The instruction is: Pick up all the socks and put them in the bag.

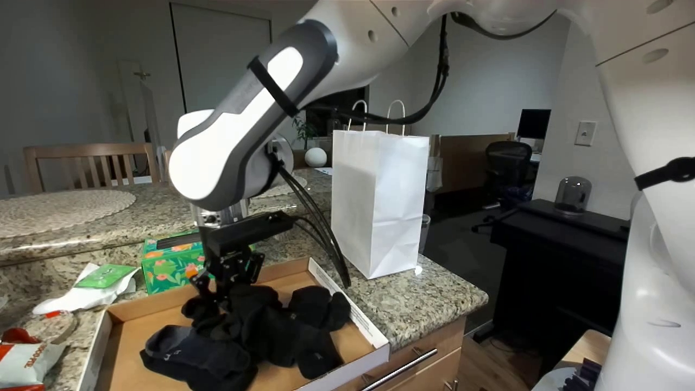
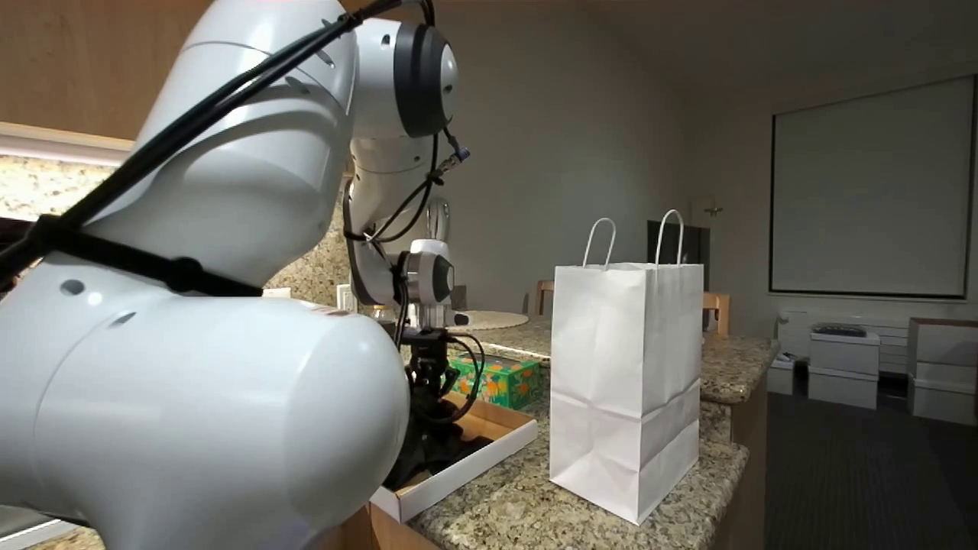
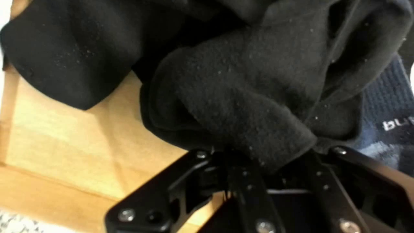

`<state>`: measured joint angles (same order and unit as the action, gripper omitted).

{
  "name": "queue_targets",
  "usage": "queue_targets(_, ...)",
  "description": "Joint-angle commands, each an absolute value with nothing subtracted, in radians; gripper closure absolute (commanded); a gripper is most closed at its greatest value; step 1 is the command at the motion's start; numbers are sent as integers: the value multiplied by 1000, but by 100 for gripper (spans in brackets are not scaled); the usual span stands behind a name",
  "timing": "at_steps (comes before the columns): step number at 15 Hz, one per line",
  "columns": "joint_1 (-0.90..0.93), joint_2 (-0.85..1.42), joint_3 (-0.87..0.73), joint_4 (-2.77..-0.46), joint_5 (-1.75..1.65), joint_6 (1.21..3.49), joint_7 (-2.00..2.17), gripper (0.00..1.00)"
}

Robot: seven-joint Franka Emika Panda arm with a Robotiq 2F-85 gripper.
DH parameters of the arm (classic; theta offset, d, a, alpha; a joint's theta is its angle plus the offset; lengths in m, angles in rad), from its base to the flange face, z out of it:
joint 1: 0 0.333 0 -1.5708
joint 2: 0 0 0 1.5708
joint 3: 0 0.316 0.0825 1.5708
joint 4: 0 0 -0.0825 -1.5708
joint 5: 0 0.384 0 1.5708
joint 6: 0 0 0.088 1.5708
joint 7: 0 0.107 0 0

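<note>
Now noting dark socks (image 1: 271, 331) heaped in a shallow cardboard tray (image 1: 125, 336) on the speckled surface (image 1: 429, 293). In wrist view, see the claw (image 3: 275, 158) narrow, pinching a fold of black sock (image 3: 252, 110), with a lettered navy sock (image 3: 394, 129) close by. In both exterior views, find the white paper bag (image 2: 596, 367) standing upright near the tray. Also note a green floral box (image 1: 168, 271) behind.

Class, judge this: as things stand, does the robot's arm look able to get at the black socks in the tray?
Probably yes: the tool is right down at the black socks, and the open-topped tray leaves them exposed. It already grips a fold of one.
</note>
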<state>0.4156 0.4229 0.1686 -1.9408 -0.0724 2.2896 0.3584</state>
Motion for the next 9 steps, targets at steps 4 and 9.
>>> queue_targets(4, 396, 114, 190, -1964, -108, 2120, 366, 86)
queue_targets(9, 348, -64, 208, -1848, -161, 1884, 350, 87)
